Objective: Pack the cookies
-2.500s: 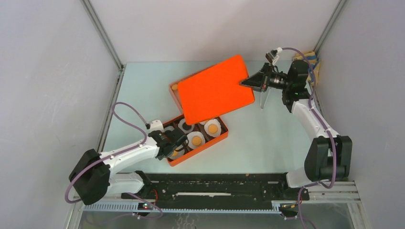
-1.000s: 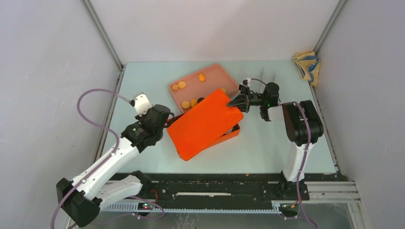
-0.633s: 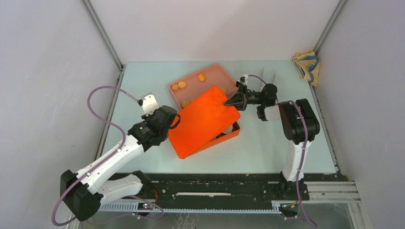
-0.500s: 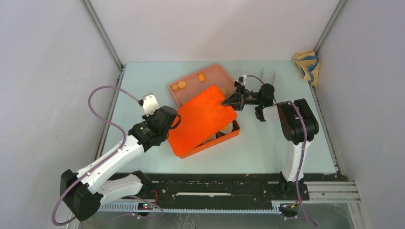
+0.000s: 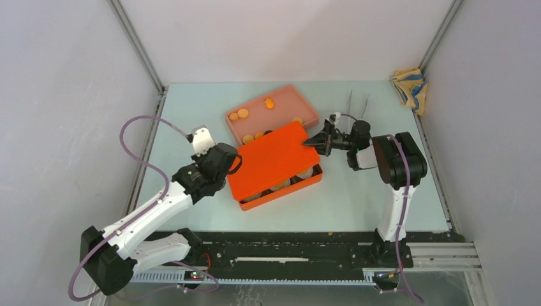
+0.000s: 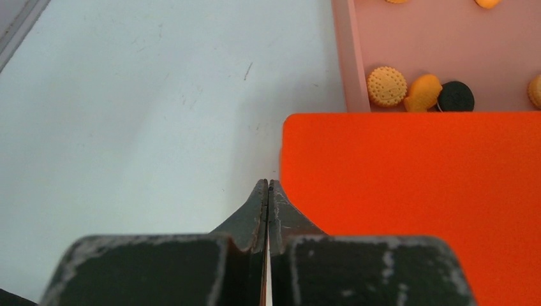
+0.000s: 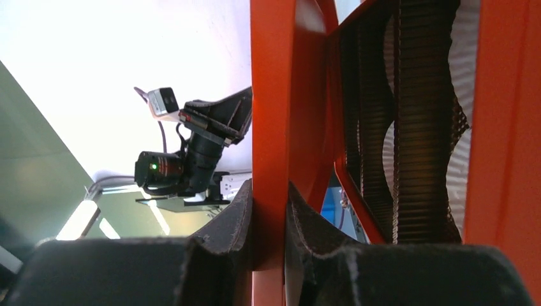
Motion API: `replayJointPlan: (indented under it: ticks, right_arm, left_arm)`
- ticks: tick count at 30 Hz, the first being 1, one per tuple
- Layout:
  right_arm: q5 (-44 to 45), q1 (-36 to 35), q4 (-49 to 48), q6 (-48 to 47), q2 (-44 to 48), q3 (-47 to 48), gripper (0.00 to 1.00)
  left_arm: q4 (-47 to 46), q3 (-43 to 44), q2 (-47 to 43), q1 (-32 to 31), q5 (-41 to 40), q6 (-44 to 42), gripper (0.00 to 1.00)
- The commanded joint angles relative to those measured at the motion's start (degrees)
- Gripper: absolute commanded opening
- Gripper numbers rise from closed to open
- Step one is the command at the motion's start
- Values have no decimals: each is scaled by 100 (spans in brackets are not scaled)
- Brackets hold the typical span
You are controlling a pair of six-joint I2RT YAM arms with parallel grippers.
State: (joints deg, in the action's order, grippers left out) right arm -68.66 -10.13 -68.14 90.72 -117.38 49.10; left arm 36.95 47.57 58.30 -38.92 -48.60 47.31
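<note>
Settling lid (image 5: 271,159) flatter onto box (image 5: 284,193)

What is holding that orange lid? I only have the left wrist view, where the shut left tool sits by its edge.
Observer: The right tool is clamped on the orange lid, at the middle of its right-hand short edge in the top view.
Reviewer: Is it seated squarely on a box?
Observer: Not squarely. The top view shows the box front wall and white paper cups showing past the lid's near edge.
</note>
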Motion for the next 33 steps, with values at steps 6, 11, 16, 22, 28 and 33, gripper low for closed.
replayJointPlan:
  ticks: [6,11,16,22,28,33]
  right_arm:
    - [-301,633,436,-683,-121,-28,0]
    - [-620,687,1037,-988,-200,-6,0]
    - [-718,602,1451,-1294,147,-111,0]
    - [-616,662,3959,-3199,833,-213,0]
    - [-361,921,4825,-3881,926,-208,0]
    - [-278,1096,4989,-3983,793,-212,0]
  left_arm:
    - [-197,-186,-56,-498,321,99,0]
    - [-197,-188,238,-676,472,178,0]
    - [-144,-187,326,-838,531,288,0]
    - [-266,-229,368,-922,659,314,0]
    - [-610,-240,704,-1048,816,190,0]
    - [-953,-323,1039,-1091,964,151,0]
